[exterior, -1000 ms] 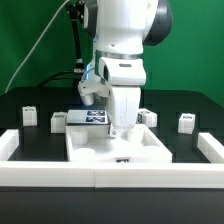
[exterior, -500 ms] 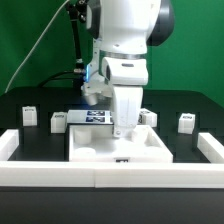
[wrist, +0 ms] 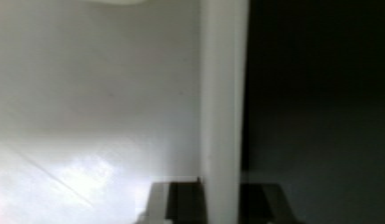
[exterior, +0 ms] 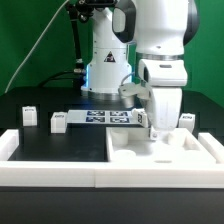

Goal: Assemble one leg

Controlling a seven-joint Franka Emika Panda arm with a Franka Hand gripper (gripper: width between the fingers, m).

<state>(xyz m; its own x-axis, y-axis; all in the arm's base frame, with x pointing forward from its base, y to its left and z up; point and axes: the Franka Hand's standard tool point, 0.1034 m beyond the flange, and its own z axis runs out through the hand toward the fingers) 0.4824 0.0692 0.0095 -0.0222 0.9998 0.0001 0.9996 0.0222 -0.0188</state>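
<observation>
My gripper [exterior: 160, 129] is shut on the upright far wall of the large white tray-like panel [exterior: 135, 152], which lies at the exterior view's right by the front rail. In the wrist view the gripper [wrist: 219, 206] straddles the panel's wall [wrist: 221, 100], with a dark finger [wrist: 176, 205] on each side. Two legs, small white posts with tags, stand at the exterior view's left [exterior: 30, 116] [exterior: 57, 122]. A third leg [exterior: 141, 119] stands just behind the panel. A fourth [exterior: 186, 118] is partly hidden by the arm at the right.
The marker board [exterior: 100, 117] lies flat behind the panel. A low white rail [exterior: 55, 172] runs along the front, with raised ends at the left [exterior: 10, 144] and the right [exterior: 210, 146]. The arm's base stands behind the marker board.
The gripper has swung to the exterior view's right and the panel has slid with it from the middle to the right. The legs and the marker board have not moved.
</observation>
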